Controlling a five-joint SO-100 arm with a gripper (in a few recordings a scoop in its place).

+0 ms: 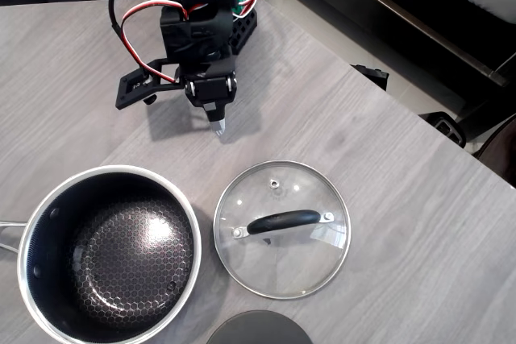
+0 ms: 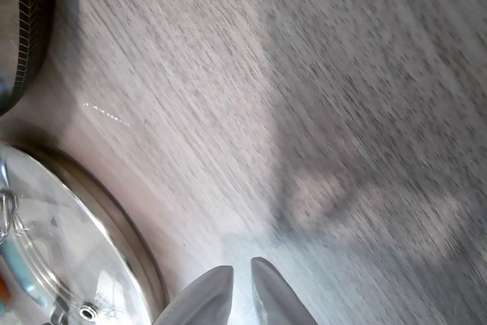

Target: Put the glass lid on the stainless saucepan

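Lid [image 1: 282, 229] of clear glass lies flat on the table [image 1: 403, 199] at lower centre of the overhead view, just beside the saucepan [image 1: 109, 253] at lower left. Above them the pincer [image 1: 219, 125] hangs clenched, grasping nothing, its tips [image 2: 242, 294] nearly touching in the wrist view.

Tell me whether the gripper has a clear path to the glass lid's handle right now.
Probably yes. The gripper hangs over bare table just beyond the glass lid, whose black handle lies uncovered on top, and nothing stands between them.
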